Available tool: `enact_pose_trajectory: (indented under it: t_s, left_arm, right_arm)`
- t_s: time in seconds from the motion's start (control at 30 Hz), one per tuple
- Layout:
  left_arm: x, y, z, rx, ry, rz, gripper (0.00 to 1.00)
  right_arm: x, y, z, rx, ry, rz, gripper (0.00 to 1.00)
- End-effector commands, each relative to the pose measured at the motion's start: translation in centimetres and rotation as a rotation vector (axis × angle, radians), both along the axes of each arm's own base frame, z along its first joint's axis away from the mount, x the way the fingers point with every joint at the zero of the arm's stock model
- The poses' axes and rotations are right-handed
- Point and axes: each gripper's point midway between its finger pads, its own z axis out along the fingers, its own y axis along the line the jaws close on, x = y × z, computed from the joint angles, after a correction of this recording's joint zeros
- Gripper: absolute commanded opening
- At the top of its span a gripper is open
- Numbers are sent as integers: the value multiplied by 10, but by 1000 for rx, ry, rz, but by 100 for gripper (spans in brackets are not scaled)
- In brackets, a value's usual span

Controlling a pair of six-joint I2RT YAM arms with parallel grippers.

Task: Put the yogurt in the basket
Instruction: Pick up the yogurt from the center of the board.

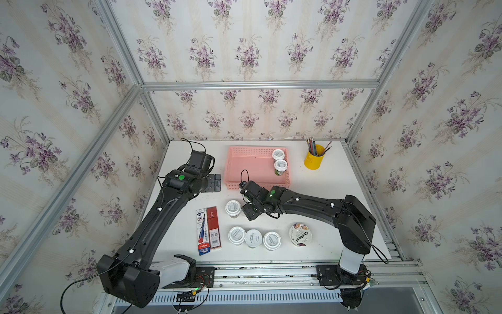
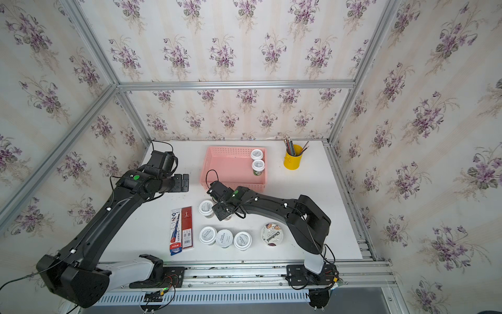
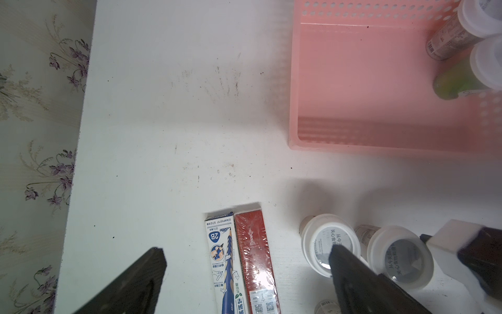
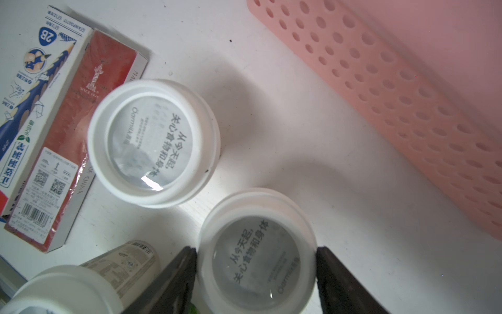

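White tabletop (image 1: 326, 195), white-lidded grey-printed yogurt cups (image 1: 237, 235), pink holed basket (image 1: 244, 149)

Pale wallpaper (image 1: 244, 40) sprigged with purple violets covered the walls beyond the jaws and to either side, framed by aluminium rails (image 1: 258, 84). Beneath the jaws lay a white table (image 1: 320, 179), faintly scuffed with dark marks, evenly lit.

Wide cup (image 1: 301, 236) lid: "Chobani". Small cup (image 4: 153, 142) lid: "Oarmilk" and grey Chinese print, 从今天起,关心食物和身体. Second small cup (image 4: 256, 255) lid: same. Blue-white pencil box (image 4: 30, 89): "2B". Red box (image 4: 81, 108): "SINCE 1935" on top, "OF CHINA" on its side, two QR codes, one barcode.
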Motion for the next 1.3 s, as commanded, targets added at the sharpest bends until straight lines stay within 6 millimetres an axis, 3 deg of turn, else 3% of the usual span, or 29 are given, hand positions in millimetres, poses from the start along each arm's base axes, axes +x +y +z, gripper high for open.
enact_pose_trajectory:
  t_s: [0.0,0.23,0.43,0.7,1.27]
  left_arm:
    - [3,0,3,-4,-15,-2,99]
    - [2,1,3,-5,-15,0,99]
    - [2,0,2,-12,-13,2,99]
    - [2,0,1,-14,-12,1,99]
    - [2,1,1,-18,-14,4,99]
  right_arm:
    - [6,-13,-3,-67,-35,-24,71]
    - [8,-23,-1,-94,-54,-44,71]
    - [4,-9,6,-24,-24,-24,83]
    - [7,-11,-2,-33,-15,-39,91]
    - [12,-16,-21,-52,14,-48,85]
